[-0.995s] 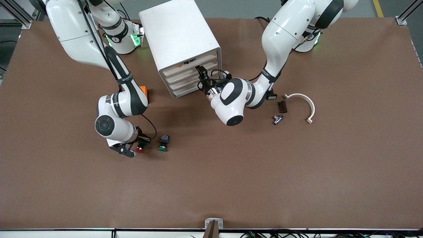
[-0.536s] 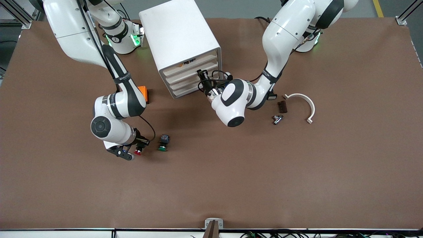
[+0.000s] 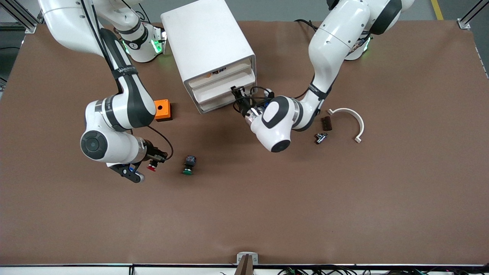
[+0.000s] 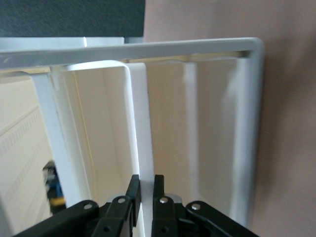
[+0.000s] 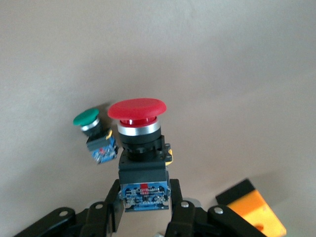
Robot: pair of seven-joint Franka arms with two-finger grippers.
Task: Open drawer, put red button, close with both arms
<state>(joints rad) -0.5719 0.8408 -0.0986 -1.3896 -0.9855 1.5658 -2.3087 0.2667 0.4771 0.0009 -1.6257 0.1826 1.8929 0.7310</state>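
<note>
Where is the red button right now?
The red button is held up by the right gripper, lifted over the table beside the green button, toward the right arm's end.

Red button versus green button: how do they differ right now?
The red button is clamped by its block in the right gripper, clear of the table; the green button lies free on the table. The red cap looks wider and flatter, the green cap smaller. Both have a dark collar and a blue-grey block at the back.

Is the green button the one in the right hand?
No, the right hand is shut on the red button, while the green button lies on the table.
</note>
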